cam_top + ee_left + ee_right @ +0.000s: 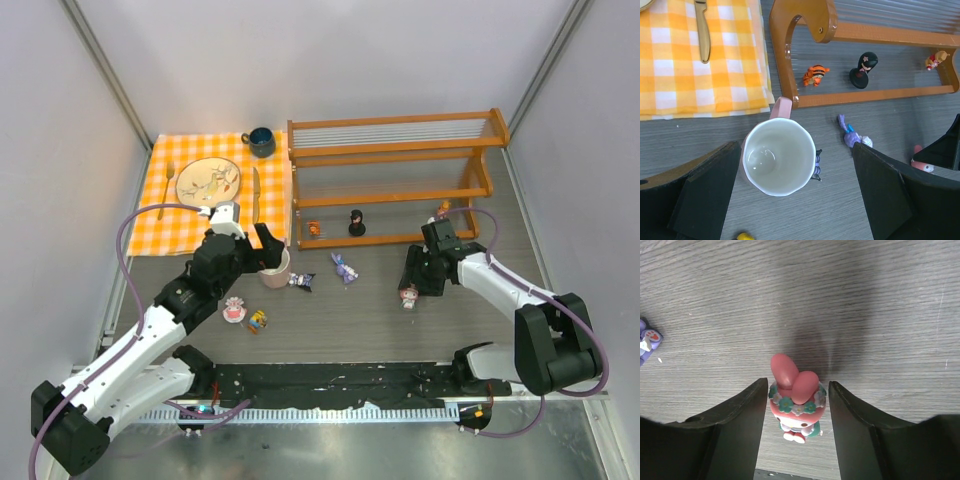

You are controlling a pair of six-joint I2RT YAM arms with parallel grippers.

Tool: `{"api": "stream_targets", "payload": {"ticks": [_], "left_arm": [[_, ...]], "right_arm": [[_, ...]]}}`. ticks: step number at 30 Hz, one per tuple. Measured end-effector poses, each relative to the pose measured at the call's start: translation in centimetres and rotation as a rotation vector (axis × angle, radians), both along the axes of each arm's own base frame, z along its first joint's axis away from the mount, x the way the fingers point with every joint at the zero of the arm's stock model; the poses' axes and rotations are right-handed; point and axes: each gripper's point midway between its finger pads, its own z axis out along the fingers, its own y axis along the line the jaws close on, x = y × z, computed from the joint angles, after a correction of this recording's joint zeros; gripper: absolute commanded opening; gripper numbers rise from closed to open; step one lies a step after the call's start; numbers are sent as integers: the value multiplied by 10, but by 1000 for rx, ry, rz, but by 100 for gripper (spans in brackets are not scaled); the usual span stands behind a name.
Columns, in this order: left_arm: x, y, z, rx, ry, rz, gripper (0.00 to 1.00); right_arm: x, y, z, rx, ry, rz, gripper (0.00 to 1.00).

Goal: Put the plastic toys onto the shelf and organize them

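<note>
The wooden shelf [400,150] stands at the back right. On its lower tier are an orange tiger [313,229], a black figurine [356,224] and a yellow-orange one [443,209]. On the table lie a purple-blue toy [345,268], a black-purple toy [302,282], a pink-white toy [234,312] and a yellow toy [258,321]. My right gripper [798,407] is open, its jaws on either side of an upright pink-eared bunny toy [792,385] with gaps on both sides. My left gripper [797,172] is open and empty above the white-and-pink mug [777,157].
An orange checked cloth [180,215] at the back left carries a plate [210,180], a fork [167,185] and a knife [256,190]. A dark blue cup [261,141] stands beside the shelf's left end. Grey walls close in both sides.
</note>
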Motion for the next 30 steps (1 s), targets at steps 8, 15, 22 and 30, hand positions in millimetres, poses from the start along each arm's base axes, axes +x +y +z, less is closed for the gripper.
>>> {"api": "stream_targets", "payload": {"ticks": [8, 15, 22, 30], "left_arm": [[0, 0, 0, 0, 0, 0, 100], [0, 0, 0, 0, 0, 0, 100], [0, 0, 0, -1, -1, 0, 100], [-1, 0, 3, -7, -8, 0, 100]], "right_arm": [[0, 0, 0, 0, 2, -2, 66], [0, 0, 0, 0, 2, -2, 65], [-2, 2, -1, -2, 6, 8, 65], [-9, -2, -5, -51, 29, 7, 66]]}}
